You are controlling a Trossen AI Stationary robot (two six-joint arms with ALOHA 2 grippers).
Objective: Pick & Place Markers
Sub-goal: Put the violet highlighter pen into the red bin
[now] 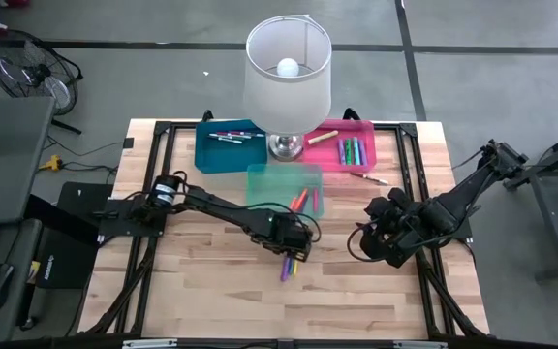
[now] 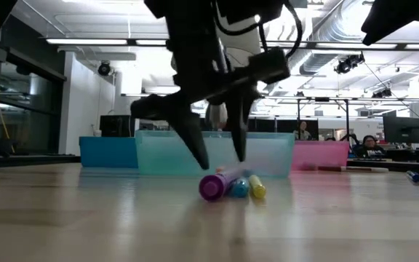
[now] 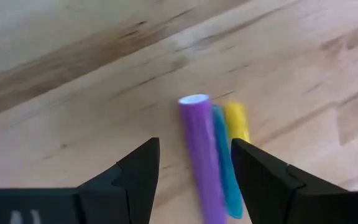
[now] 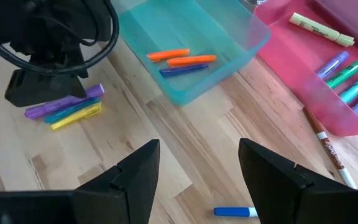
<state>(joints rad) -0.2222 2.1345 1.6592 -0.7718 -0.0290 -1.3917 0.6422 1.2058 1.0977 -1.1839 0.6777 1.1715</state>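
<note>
Three markers lie side by side on the wooden table: purple (image 3: 199,149), teal (image 3: 226,168) and yellow (image 3: 236,121); they also show in the low view (image 2: 228,187). My left gripper (image 2: 220,160) is open, pointing down just above them, its fingers standing either side of the purple and teal ones without touching. My right gripper (image 4: 197,171) is open and empty over the table's right part (image 1: 374,237). More markers lie in the teal bin (image 4: 182,59), the pink bin (image 1: 352,150) and the blue bin (image 1: 235,136).
A table lamp (image 1: 287,78) stands at the far middle between the bins. A brown marker (image 1: 368,177) lies on the table in front of the pink bin. A blue marker (image 4: 235,211) lies near my right gripper. The nearest part of the table (image 1: 260,310) is bare wood.
</note>
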